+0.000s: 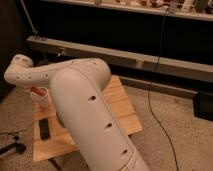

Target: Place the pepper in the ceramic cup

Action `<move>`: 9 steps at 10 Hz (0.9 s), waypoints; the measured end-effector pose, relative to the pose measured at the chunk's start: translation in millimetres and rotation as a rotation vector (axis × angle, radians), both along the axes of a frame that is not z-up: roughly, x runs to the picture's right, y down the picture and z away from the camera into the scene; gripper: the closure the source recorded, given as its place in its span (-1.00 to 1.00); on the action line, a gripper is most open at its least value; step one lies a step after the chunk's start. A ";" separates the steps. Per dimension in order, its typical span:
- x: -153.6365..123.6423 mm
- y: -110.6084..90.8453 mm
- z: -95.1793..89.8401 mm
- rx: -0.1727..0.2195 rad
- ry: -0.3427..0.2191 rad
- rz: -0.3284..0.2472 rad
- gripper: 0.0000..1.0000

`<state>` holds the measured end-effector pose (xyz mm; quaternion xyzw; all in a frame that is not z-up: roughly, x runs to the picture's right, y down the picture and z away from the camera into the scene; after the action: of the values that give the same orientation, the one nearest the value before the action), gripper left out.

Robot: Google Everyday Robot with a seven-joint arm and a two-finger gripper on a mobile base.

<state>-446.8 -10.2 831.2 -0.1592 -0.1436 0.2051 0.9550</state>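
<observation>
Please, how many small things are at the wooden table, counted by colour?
Red-orange: 1, the pepper
Whitish: 1, the ceramic cup
Black: 1, the flat block
Total: 3
The pincer is by the pepper, just above the cup.

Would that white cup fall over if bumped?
Probably. The ceramic cup looks narrower at its base, so a sideways bump may tip it. It stands near the wooden table's edge, so it might fall and break. The claw hangs just above it, beside the pepper.
</observation>
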 end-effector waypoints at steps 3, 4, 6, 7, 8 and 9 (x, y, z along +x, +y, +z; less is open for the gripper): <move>-6.7 3.6 3.1 0.000 -0.006 -0.005 1.00; -7.4 6.1 6.2 -0.002 -0.005 -0.007 1.00; -9.1 12.1 12.3 -0.008 -0.004 -0.009 1.00; -8.1 14.7 16.4 -0.013 0.000 -0.006 1.00; -6.7 18.6 21.1 -0.021 0.005 -0.004 0.96; -5.0 22.3 24.3 -0.030 0.011 -0.003 0.91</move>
<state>-451.8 12.2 855.5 -0.1726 -0.1352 0.2066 0.9535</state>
